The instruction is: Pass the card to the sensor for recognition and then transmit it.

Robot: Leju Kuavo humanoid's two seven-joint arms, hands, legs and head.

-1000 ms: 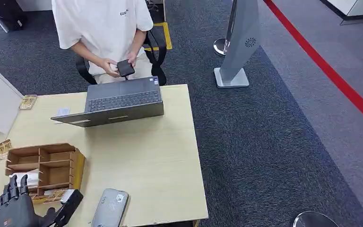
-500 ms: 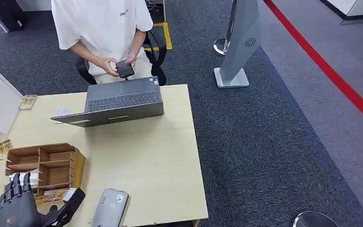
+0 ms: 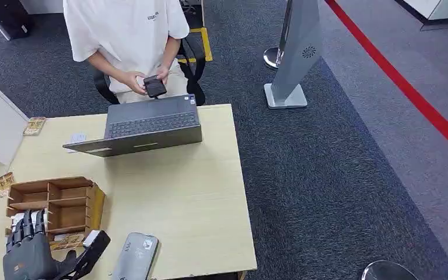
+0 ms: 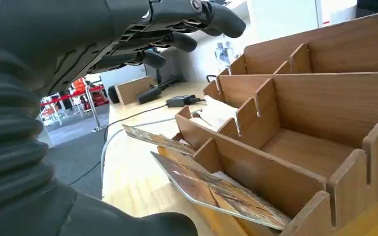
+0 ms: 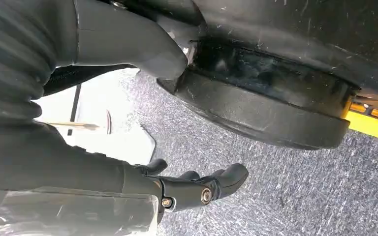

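My left hand (image 3: 32,256) hangs at the table's near left corner, fingers spread and pointing into the front of a wooden organizer (image 3: 58,201). It holds nothing. Patterned cards (image 3: 67,240) lean in the organizer's nearest compartment, just ahead of the thumb. In the left wrist view the fingers (image 4: 177,29) hover above the compartments (image 4: 295,108), and a card (image 4: 211,189) leans against the front divider below them. A grey sensor device (image 3: 135,256) lies flat on the table to the right of that hand. My right hand (image 5: 197,189) hangs over carpet with nothing in it.
An open laptop (image 3: 143,125) stands at the far side of the table (image 3: 181,192). Behind it sits a person in a white shirt holding a phone (image 3: 154,86). Small cards (image 3: 34,125) lie at the far left edge. A silver stand (image 3: 294,52) is on the carpet at right.
My left hand has moved forward and slightly right, so its fingertips now reach over the organizer's front compartments. The person has shifted the phone a little.
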